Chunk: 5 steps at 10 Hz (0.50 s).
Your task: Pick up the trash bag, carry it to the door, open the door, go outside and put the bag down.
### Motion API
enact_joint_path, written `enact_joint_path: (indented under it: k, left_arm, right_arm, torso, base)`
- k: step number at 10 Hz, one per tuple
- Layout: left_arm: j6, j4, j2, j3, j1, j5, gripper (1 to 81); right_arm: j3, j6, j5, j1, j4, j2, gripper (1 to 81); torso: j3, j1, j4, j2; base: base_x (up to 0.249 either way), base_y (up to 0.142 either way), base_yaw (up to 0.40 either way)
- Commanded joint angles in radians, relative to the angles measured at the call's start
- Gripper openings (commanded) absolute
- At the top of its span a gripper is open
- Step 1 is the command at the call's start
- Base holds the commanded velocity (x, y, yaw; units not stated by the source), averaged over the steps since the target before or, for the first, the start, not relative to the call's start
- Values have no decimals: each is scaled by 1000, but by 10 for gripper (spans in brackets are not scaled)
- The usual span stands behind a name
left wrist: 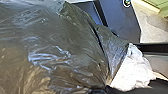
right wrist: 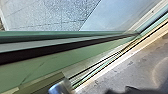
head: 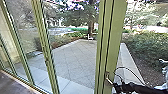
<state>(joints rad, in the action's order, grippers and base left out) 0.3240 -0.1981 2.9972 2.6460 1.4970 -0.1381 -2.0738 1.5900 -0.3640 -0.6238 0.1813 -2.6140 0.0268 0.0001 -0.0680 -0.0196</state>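
Left end effector (left wrist: pixel 108 87), gathered trash bag (left wrist: pixel 62 47) gripped in it

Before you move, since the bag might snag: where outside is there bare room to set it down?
The paving looks free between the green door frame and the planting beyond. It is crowded at the door handle, beside the robot's right arm, and among the shrubs on the right.
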Motion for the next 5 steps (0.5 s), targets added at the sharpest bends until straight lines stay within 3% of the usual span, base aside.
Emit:
enact_joint_path:
  k: [1,4,5]
  left_arm:
    - [3,-6,-3,-3,-45,-75,10]
    - [3,-6,-1,-3,-45,-75,10]
    - [3,-7,-1,-3,-44,-75,10]
  right_arm:
    - [58,-48,-279,-28,29,-85,811]
    - [60,-48,-273,-14,26,-74,811]
    - [61,-48,-268,-3,23,-62,811]
  torso:
    - [58,0,0,0]
    - [136,0,0,-1]
    - [75,0,-1,-2]
  base:
    - [0,0,0]
    - [0,0,0]
    - [0,0,0]
